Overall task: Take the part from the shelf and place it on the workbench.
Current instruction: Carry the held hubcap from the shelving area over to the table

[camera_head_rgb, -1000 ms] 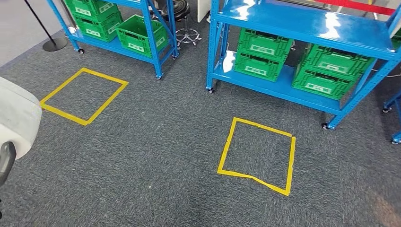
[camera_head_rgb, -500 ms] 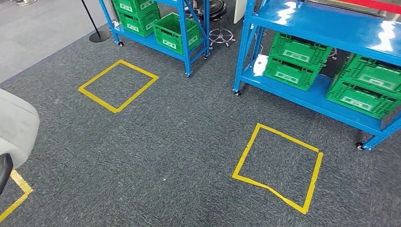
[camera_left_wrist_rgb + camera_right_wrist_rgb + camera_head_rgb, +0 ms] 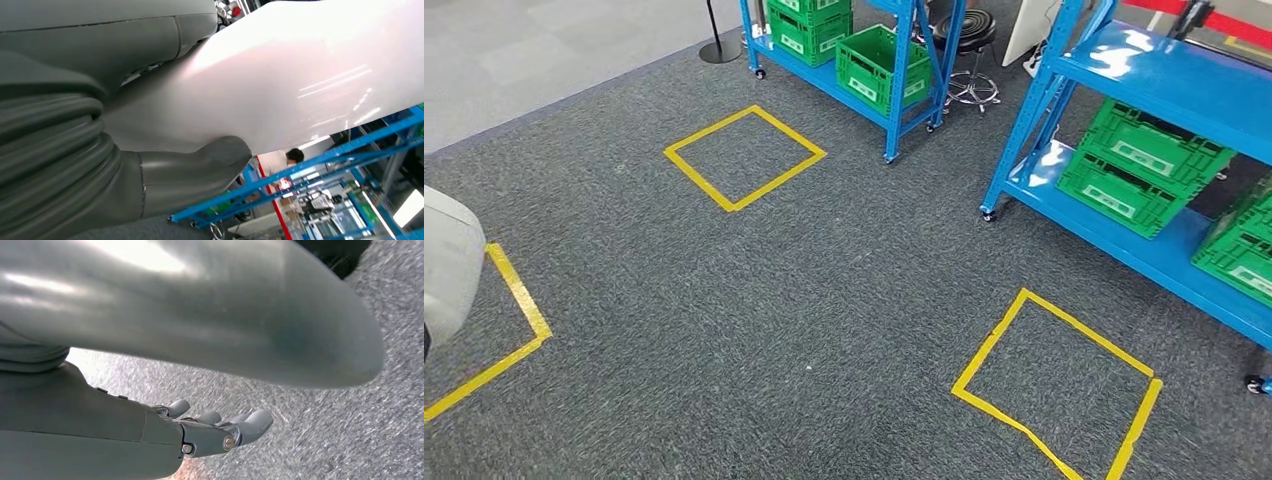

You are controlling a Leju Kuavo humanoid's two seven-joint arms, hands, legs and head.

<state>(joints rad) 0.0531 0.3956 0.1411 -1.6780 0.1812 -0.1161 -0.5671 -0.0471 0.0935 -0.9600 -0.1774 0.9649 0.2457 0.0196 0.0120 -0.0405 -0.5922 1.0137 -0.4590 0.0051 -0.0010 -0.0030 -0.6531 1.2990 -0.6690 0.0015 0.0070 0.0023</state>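
Carpet [image 3: 824, 300] with yellow tape squares [image 3: 744, 157] | blue shelves [image 3: 1164, 80], green crates [image 3: 1139, 165] upper right | right hand [image 3: 200, 432] empty, fingers apart | left hand [image 3: 165, 180]: grip unclear

Head view: high, facing forward and down onto grey carpet [image 3: 824, 300], blue shelf rack [image 3: 1124, 130] at far right. Left wrist view: close behind left hand [image 3: 165, 175], looking up past same blue racking [image 3: 320, 165]. Right wrist view: close behind right hand [image 3: 210, 432], facing down at carpet [image 3: 325, 440] shared with head view.
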